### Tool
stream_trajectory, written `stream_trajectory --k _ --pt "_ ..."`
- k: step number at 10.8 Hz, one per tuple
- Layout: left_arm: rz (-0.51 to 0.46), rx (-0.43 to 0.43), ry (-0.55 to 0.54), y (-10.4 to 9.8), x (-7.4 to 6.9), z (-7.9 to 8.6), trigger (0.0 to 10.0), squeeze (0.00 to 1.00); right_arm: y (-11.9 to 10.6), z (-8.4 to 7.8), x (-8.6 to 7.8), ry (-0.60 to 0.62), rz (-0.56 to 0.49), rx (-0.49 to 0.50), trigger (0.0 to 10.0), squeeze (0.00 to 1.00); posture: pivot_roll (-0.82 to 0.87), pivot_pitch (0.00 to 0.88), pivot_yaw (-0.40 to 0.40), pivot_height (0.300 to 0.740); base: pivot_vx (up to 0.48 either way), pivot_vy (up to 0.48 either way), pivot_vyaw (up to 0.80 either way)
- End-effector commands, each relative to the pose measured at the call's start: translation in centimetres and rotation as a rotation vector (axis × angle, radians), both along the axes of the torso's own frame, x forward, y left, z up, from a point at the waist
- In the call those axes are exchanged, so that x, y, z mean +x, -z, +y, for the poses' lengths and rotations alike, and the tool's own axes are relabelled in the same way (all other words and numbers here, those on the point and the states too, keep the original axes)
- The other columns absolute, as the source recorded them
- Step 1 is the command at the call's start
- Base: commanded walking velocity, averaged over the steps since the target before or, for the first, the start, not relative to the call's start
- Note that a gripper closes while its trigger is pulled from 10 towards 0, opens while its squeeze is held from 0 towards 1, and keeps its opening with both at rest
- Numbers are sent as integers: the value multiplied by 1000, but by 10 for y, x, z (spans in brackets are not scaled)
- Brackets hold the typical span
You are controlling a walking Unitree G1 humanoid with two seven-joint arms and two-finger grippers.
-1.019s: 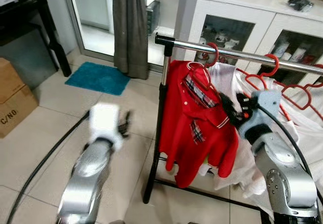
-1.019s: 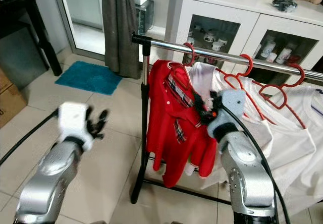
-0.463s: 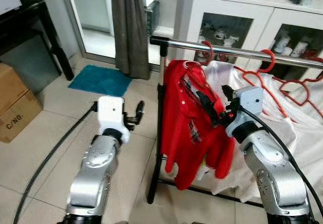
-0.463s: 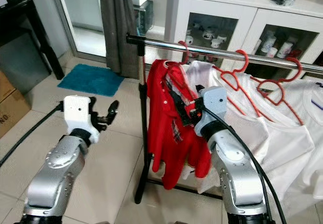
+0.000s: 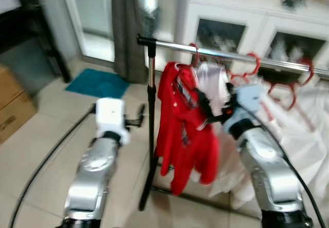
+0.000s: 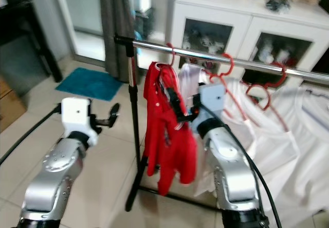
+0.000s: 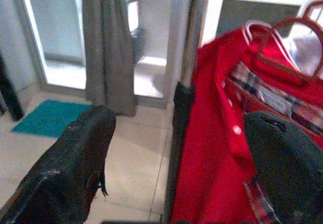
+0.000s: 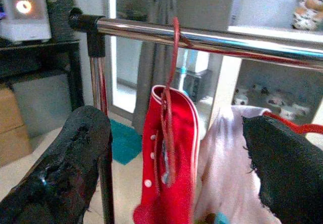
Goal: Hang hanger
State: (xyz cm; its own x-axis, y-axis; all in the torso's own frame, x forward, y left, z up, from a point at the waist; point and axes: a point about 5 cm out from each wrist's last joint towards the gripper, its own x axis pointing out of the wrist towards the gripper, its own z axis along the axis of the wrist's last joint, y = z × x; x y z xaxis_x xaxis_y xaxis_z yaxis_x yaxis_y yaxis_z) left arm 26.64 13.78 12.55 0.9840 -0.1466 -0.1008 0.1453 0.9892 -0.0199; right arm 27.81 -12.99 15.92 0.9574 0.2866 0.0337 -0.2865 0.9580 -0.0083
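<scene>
A red shirt [image 5: 182,128] hangs on a red hanger whose hook [image 8: 174,47] sits over the chrome rail [image 5: 231,56] near the rack's left end. My right gripper [image 5: 206,112] is at the shirt's collar and shoulder, just under the rail. In the right wrist view it stands open, its fingers [image 8: 68,168] apart on either side of the hanging shirt [image 8: 171,183] with nothing gripped. My left gripper [image 5: 139,118] is held out left of the rack's upright post [image 5: 150,110], open and empty, its fingers [image 7: 75,168] wide apart.
White garments on red hangers [image 5: 252,66] fill the rail to the right. A white glass-door cabinet [image 6: 267,38] stands behind. A grey curtain [image 5: 126,27], a teal mat [image 5: 97,81] and a cardboard box [image 5: 13,105] are at the left. A black cable [image 5: 46,161] runs from my left gripper back along the arm.
The whole view has shifted and blurred, so the camera moved. My left arm came up beside the post a second ago and stays there. My right gripper remains at the shirt's shoulder.
</scene>
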Motion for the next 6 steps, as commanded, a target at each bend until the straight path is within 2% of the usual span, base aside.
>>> stream_trajectory --k 1,2,3,4,5,6 --pt "-23 -8 27 -6 -1 -6 10000 1000 1 -5 1 40 30 -2 10000 1000 -22 0 -38 740 0 -480 0" --pt "-5 -15 8 -1 -5 -3 10000 1000 6 0 -2 -3 39 -5 10000 1000 -11 0 3 740 0 0 0" --pt "27 -66 70 0 -11 -9 10000 1000 7 2 -7 -29 56 37 10000 773 -3 0 4 740 0 0 0" --pt "24 -37 128 -4 -12 -11 10000 725 6 3 -6 -12 83 67 10000 0 15 0 -9 740 0 0 0" --pt "21 0 133 -3 -12 -8 10000 235 10 8 -5 -15 106 105 10000 0 21 0 9 740 0 0 0" --pt "-7 23 125 -5 -11 -3 10000 0 10 13 -5 -32 99 116 10000 0 14 0 11 740 0 0 0"
